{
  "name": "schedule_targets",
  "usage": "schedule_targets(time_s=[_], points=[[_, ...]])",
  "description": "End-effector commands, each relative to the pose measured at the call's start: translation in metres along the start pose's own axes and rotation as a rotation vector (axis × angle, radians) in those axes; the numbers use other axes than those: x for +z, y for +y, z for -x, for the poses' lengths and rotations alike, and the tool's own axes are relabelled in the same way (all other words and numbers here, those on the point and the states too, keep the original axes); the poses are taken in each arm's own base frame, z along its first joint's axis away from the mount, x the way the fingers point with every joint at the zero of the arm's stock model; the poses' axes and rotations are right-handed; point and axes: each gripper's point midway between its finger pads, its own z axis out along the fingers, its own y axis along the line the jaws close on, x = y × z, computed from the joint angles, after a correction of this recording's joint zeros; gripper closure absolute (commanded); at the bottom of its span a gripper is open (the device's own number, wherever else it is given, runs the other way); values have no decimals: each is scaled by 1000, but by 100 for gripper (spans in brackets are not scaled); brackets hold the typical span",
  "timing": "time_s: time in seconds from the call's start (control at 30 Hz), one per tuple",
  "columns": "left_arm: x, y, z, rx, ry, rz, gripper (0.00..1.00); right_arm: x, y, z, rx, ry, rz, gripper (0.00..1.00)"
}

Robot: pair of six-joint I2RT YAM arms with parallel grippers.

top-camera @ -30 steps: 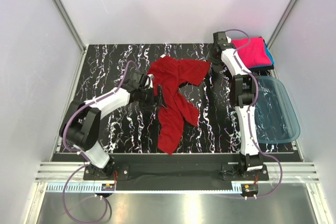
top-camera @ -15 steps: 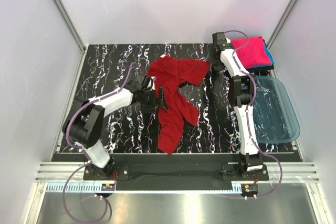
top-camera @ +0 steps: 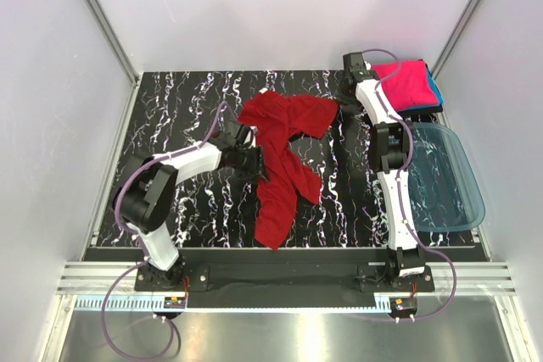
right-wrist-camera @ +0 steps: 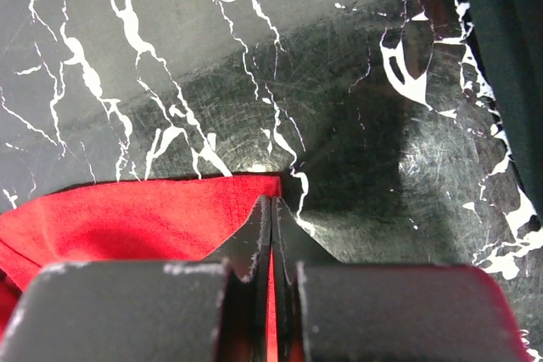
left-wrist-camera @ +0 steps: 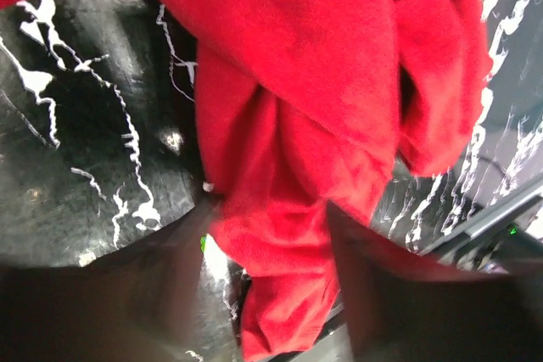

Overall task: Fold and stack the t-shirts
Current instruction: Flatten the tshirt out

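- one black marbled table point(top-camera: 170, 108) is seen, with two arms bolted at its near edge.
- the left gripper point(top-camera: 257, 157) is laid against the left edge of the one dark red t-shirt point(top-camera: 284, 175); in the left wrist view a bunched fold of red cloth is seen between the two blurred fingers point(left-wrist-camera: 170, 286), which stand apart, and it cannot be told whether the cloth is clamped.
- the dark red t-shirt is spread crumpled and unfolded across the middle of the table, one part stretched toward the far right and one long part trailing toward the near edge.
- the right gripper point(top-camera: 342, 101) is set at the far right corner of the red cloth; its jaws are pressed together, with the cloth's edge pinched between them in the right wrist view.
- three folded t-shirts are stacked in the far right corner: one pink t-shirt point(top-camera: 411, 82) on top of one teal-blue t-shirt point(top-camera: 434, 86), on top of one black t-shirt.
- one translucent blue tub point(top-camera: 450, 175) is placed at the right edge, just nearer than the stack.
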Motion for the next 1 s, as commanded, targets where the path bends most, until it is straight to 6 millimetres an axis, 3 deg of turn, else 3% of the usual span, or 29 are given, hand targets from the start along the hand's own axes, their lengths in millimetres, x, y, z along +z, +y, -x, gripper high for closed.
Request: schedule_targets(time_s=[0.0, 0.03, 0.07, 0.13, 0.17, 0.23, 0.27, 0.3, 0.33, 0.4, 0.43, 0.47, 0.53, 0.57, 0.6, 0.63, 0.67, 0.7, 0.73, 0.77, 0.8, 0.83, 0.93, 0.97], points=[[4, -8, 24, 20, -41, 3, 65, -35, 5, 7, -35, 12, 8, 100], [2, -6, 24, 15, -28, 11, 87, -48, 7, 16, -46, -9, 13, 100], [-1, -5, 29, 13, -31, 10, 98, -77, 12, 34, -49, -55, 24, 100], [-18, -8, 41, 15, -56, 9, 100, -109, 12, 47, -70, -92, 23, 100], [-28, -1, 52, 22, -95, 35, 100, -141, 9, 55, -68, -123, 17, 100], [-61, -2, 72, 41, -182, 65, 100, -172, 6, 56, -61, -139, 21, 100], [-73, 0, 80, 64, -220, 85, 100, -173, -5, 34, -68, -84, 2, 100], [-96, 6, 100, 61, -307, 125, 100, -210, -4, 40, -55, -126, 28, 100], [-106, 10, 106, 55, -332, 152, 100, -220, -6, 34, -33, -131, 39, 100], [-125, 17, 128, 50, -403, 187, 100, -246, -20, 3, -15, -103, 67, 100], [-128, 20, 135, 48, -414, 197, 100, -239, -32, -26, 5, -53, 60, 100], [-132, 28, 143, 43, -427, 222, 100, -265, -34, -27, 23, -91, 90, 100], [-135, 32, 167, 30, -433, 246, 100, -277, -39, -46, 64, -86, 117, 100], [-140, 37, 181, 28, -442, 255, 100, -288, -45, -68, 79, -66, 146, 100], [-145, 26, 211, 51, -481, 237, 100, -292, -45, -72, 110, -83, 163, 100], [-149, 24, 223, 64, -488, 242, 100, -298, -41, -86, 109, -64, 194, 100], [-140, 37, 240, 65, -485, 297, 100, -305, -45, -101, 111, -61, 205, 100], [-165, 19, 270, 90, -565, 286, 97, -309, -44, -107, 126, -65, 221, 100], [-168, 15, 282, 97, -576, 284, 89, -312, -44, -113, 128, -63, 231, 100], [-178, 2, 308, 116, -619, 249, 76, -317, -48, -121, 137, -64, 241, 100], [-177, 1, 301, 112, -570, 254, 64, -320, -48, -122, 144, -72, 251, 100], [-182, -4, 302, 123, -569, 249, 43, -320, -51, -128, 137, -66, 252, 100], [-192, -3, 276, 155, -549, 347, 36, -325, -55, -131, 116, -80, 256, 100], [-212, -14, 261, 207, -584, 400, 34, -327, -54, -132, 112, -79, 266, 100]])
